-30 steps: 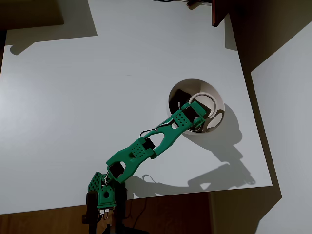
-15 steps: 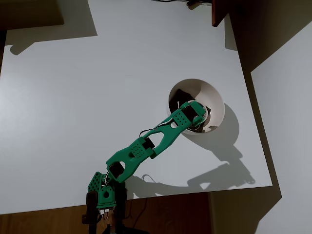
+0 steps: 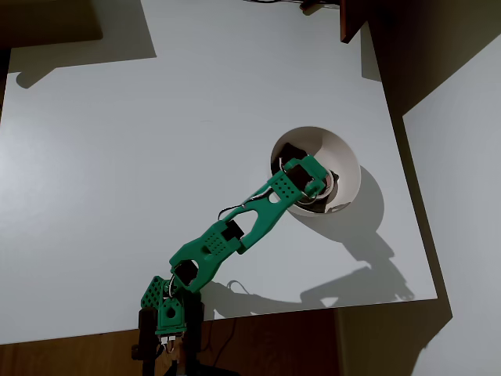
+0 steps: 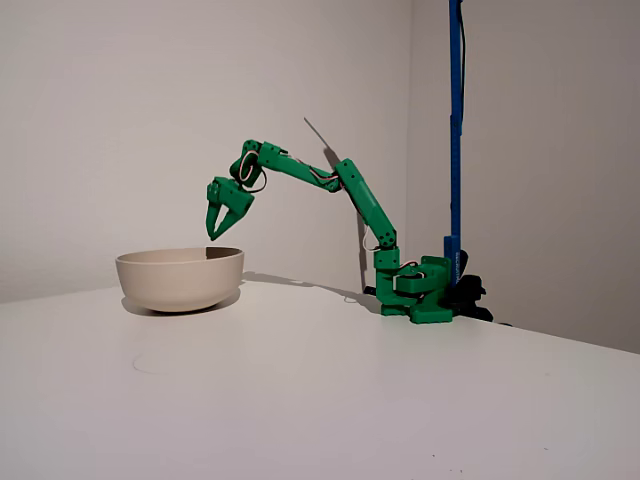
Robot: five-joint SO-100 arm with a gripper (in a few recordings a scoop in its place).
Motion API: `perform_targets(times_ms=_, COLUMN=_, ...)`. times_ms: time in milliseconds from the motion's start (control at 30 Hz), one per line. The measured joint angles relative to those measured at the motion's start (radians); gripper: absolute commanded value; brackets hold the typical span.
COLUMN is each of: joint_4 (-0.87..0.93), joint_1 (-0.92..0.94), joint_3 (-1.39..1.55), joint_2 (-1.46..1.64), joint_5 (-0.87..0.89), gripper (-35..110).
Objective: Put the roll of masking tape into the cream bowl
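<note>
The cream bowl (image 3: 344, 157) stands at the right of the white table, with a dark brown patch (image 3: 291, 152) at its bottom. My green gripper (image 3: 313, 185) hangs over the bowl's near half. In the fixed view the gripper (image 4: 221, 231) is a little above the bowl (image 4: 180, 278), fingers pointing down, shut, with nothing between them. A pale arc that looks like the roll of masking tape (image 3: 328, 191) lies inside the bowl, mostly hidden under the gripper. The bowl's wall hides its inside in the fixed view.
The white table (image 3: 141, 157) stretches bare to the left of the bowl. Its right edge runs close behind the bowl. A blue pole (image 4: 455, 130) rises behind the arm's base (image 4: 420, 290). A dark red object (image 3: 352, 19) sits at the table's far edge.
One second ago the tape ring was held in the gripper over the bowl. It has left the fingers and dropped into the bowl. The gripper has closed and drawn slightly back left.
</note>
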Motion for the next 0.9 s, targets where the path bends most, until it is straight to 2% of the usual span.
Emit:
perform_targets(times_ms=200, joint_4=0.143, joint_1=-0.133, joint_3=0.0, joint_2=0.202, joint_5=0.032, gripper=-8)
perform_targets(times_ms=467, joint_4=0.387, joint_1=-0.416, joint_3=-0.002, joint_2=0.531, joint_5=0.029, gripper=-8)
perform_targets(times_ms=600, joint_4=0.437, joint_1=-0.558, joint_3=0.014, joint_2=0.686, joint_5=0.018, gripper=-8)
perform_targets(times_ms=900, joint_4=0.359, joint_1=-0.816, joint_3=0.578, joint_2=1.215, joint_5=-0.04, gripper=-8)
